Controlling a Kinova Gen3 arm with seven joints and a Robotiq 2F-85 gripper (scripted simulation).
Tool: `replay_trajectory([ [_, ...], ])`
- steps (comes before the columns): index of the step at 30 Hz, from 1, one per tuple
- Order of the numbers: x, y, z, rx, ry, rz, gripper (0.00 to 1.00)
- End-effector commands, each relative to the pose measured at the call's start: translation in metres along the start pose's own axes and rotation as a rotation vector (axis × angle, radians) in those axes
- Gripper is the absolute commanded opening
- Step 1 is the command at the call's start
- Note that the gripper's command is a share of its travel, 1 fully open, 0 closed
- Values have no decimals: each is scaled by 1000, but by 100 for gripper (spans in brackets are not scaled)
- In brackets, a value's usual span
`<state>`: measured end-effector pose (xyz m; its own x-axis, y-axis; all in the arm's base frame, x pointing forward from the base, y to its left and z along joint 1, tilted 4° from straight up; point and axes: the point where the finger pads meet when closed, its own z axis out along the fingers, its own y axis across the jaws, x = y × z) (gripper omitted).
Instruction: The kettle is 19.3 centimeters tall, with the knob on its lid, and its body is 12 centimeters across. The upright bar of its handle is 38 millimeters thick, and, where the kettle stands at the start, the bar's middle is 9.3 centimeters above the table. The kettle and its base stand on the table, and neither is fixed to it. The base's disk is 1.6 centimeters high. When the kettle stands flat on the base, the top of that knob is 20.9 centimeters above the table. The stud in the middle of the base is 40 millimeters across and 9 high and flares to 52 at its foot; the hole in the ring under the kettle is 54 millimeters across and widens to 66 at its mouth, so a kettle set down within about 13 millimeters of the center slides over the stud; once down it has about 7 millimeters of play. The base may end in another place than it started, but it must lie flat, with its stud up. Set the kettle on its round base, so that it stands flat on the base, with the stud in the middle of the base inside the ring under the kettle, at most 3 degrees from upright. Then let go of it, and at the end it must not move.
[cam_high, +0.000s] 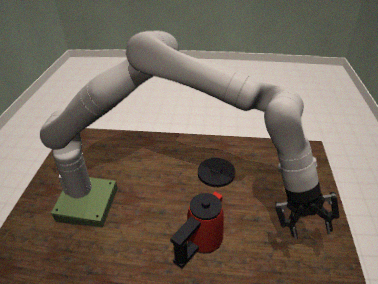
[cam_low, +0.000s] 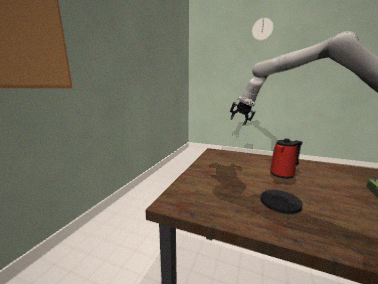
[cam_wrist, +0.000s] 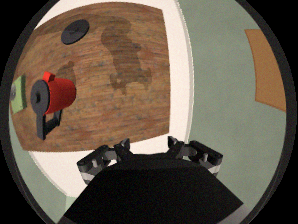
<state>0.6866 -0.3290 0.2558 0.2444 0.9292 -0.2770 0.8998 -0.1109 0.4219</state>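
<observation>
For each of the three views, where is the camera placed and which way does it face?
Top: high, beyond the table's kettle side, angled down on the kettle, base and whole arm, with its open, empty tool.
Exterior: off a table corner, level, facing the walls; forearm and tool show.
Wrist: on the arm, above the table, looking down past the fingers.
All three share kettle and base.

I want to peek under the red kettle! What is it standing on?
The kettle stands right on the wooden table, not on its round black base, which lies apart. Its underside is hidden. The open pincer holds nothing.
</observation>
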Motion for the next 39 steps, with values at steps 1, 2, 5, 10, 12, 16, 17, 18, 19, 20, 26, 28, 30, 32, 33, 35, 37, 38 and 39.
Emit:
replay_trajectory([
  [1, 10, 4, -22, -17, 10, 4, 80],
  [2, 10, 4, -22, -17, 10, 4, 80],
  [5, 19, -4, -35, -5, 23, 30, 80],
  [10, 35, -19, -57, 15, 45, 72, 80],
  [12, 41, -25, -66, 23, 53, 89, 80],
  [16, 53, -40, -84, 41, 70, 123, 80],
  [17, 57, -43, -88, 46, 74, 131, 80],
  [18, 57, -43, -88, 46, 74, 131, 80],
  [19, 57, -43, -88, 46, 74, 131, 80],
  [20, 60, -47, -93, 51, 78, 139, 80],
  [26, 77, -72, -119, 81, 102, 186, 80],
  [28, 83, -80, -127, 91, 109, 202, 80],
  [30, 89, -89, -136, 102, 117, 216, 80],
  [32, 94, -99, -144, 113, 124, 231, 80],
  [33, 97, -103, -148, 118, 127, 238, 80],
  [35, 99, -108, -152, 124, 130, 245, 80],
  [37, 102, -113, -156, 130, 134, 252, 80],
  [38, 104, -118, -160, 135, 137, 258, 80],
  [39, 107, -122, -163, 141, 140, 265, 80],
])
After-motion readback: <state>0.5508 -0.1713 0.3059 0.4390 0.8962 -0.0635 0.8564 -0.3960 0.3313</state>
